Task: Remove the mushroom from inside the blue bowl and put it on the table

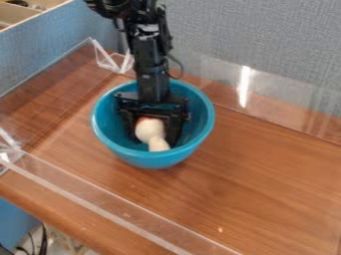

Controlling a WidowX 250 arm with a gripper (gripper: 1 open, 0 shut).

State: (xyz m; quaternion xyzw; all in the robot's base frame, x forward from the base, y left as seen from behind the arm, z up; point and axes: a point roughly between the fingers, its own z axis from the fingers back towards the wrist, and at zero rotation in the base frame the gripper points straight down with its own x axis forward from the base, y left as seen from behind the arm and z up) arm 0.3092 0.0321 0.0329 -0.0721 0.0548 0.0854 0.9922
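Note:
The blue bowl (110, 137) stands on the wooden table (253, 189), left of centre. The mushroom (152, 132) lies inside it as a cream-coloured lump, its stem slanting toward the bowl's near wall. My gripper (155, 122) points straight down into the bowl. Its dark fingers (128, 112) stand on either side of the mushroom, spread apart, with a slim dark gap at each side. The gripper looks open around the mushroom rather than pinching it. The fingertips are low in the bowl and partly hidden by its rim.
Low clear acrylic walls (80, 194) edge the table at the front, left and back. A beige box (40, 40) stands beyond the left wall. Bare wood lies to the right of the bowl and in front of it.

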